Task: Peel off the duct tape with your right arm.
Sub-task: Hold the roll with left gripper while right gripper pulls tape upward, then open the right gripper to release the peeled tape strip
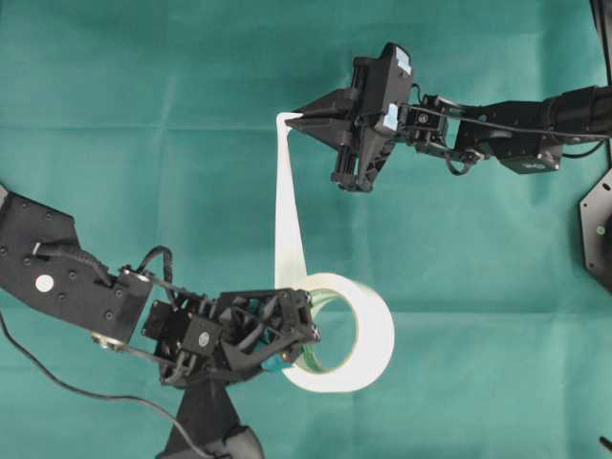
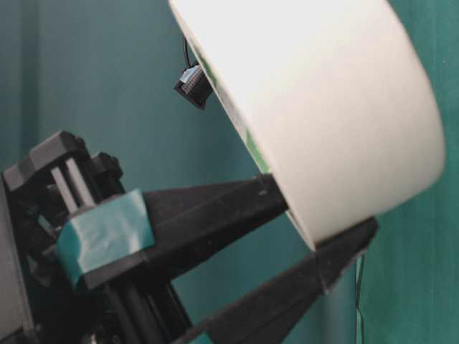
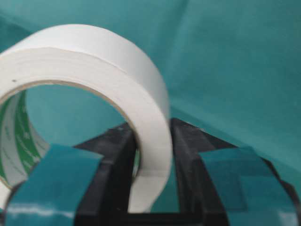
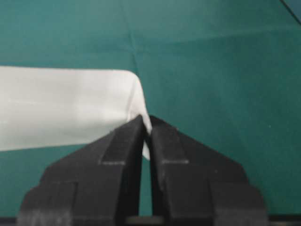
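Tape roll (image 1: 368,335) is held up above the green-clothed worktop (image 1: 143,115), its wall clamped between the left gripper's (image 1: 304,349) jaws, one finger inside the core. A peeled strip (image 1: 287,206) runs up to the right gripper (image 1: 295,121), whose jaws are closed on its end.

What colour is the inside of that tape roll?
White with green printing on the duct tape's inner core, clearest in the left wrist view.
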Motion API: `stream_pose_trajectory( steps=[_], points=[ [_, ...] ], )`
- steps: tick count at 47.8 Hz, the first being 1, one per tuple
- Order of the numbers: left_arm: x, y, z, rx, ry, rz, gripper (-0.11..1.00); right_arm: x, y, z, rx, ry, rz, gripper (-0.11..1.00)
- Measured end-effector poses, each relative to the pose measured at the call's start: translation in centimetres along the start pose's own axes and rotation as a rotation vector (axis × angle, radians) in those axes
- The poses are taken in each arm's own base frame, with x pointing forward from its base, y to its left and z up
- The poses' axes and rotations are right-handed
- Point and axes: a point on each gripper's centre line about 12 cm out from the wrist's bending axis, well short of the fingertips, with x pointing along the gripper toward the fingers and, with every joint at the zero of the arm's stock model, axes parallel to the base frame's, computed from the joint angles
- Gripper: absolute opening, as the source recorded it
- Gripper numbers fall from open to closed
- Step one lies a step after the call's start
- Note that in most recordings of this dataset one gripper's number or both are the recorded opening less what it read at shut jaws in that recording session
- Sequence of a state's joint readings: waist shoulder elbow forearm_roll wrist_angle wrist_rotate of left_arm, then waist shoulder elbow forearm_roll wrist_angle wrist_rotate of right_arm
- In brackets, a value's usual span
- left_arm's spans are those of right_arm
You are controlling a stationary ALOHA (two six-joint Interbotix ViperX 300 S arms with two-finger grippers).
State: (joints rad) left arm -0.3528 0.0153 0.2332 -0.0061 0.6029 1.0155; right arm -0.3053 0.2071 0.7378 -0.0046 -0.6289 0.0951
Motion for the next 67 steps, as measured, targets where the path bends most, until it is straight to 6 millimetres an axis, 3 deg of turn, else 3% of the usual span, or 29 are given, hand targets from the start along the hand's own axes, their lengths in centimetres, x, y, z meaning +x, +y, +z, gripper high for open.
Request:
stream_pose_trajectory(
  steps=[16, 34, 39, 42, 45, 51, 67],
  points=[
    [0.3, -0.6, -0.4, -0.005, 0.011, -0.015, 0.20, -0.3, -0.4, 0.9, -0.001, -0.007, -0.008, -0.09],
    [0.7, -1.3, -0.8, -0.008, 0.020, -0.031, 0.20, -0.4, -0.6, 0.6, -0.003, 0.034, -0.016, -0.07],
    [0.7, -1.4, -0.6, -0.006, 0.016, -0.032, 0.20, -0.4, -1.1, 0.7, 0.000, 0.030, -0.028, 0.02],
    [0.7, -2.0, 0.4, 0.014, -0.004, -0.035, 0.20, -0.5, -3.2, 0.9, 0.020, 0.027, -0.077, 0.13],
    [0.6, -2.5, 1.1, 0.030, -0.018, -0.043, 0.20, -0.7, -4.5, 1.2, 0.036, 0.019, -0.109, 0.28],
    [0.5, -2.6, 1.1, 0.023, -0.021, -0.043, 0.20, -1.0, -3.9, 2.1, 0.017, -0.005, -0.094, 0.63],
    [-1.0, -1.4, 0.0, 0.002, -0.017, -0.002, 0.20, -3.3, -3.8, 2.8, 0.020, -0.024, -0.098, 0.63]
  ],
)
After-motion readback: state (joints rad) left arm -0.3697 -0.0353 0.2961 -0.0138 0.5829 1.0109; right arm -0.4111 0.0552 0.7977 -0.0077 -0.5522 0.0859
